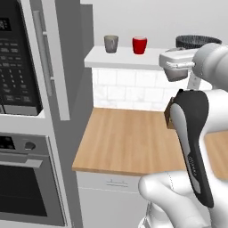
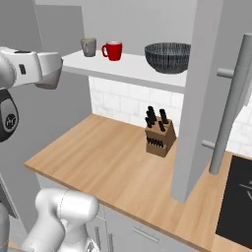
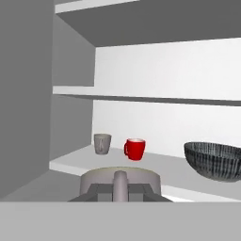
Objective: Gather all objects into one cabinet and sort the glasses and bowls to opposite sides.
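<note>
The tool (image 3: 120, 196) is clamped on a grey cup (image 3: 120, 178), just short of the cabinet shelf (image 3: 70, 164). Another grey cup (image 3: 102, 143) and the red cup (image 3: 135, 149) sit at ten o'clock, the ribbed bowl (image 3: 214, 160) at two. Setting down too far right would mix the sides. The tool's fingertips are hidden; the bowl is cut off.

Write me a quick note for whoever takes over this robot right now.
Jaws: shut, apparently on a handled grey cup, held in front of the cabinet shelf.
On the shelf: plain grey cup and red cup toward the left, ribbed bowl at the right.
Done: those three are placed and sorted.
Left: set the held cup beside the other cups, away from the bowl.
</note>
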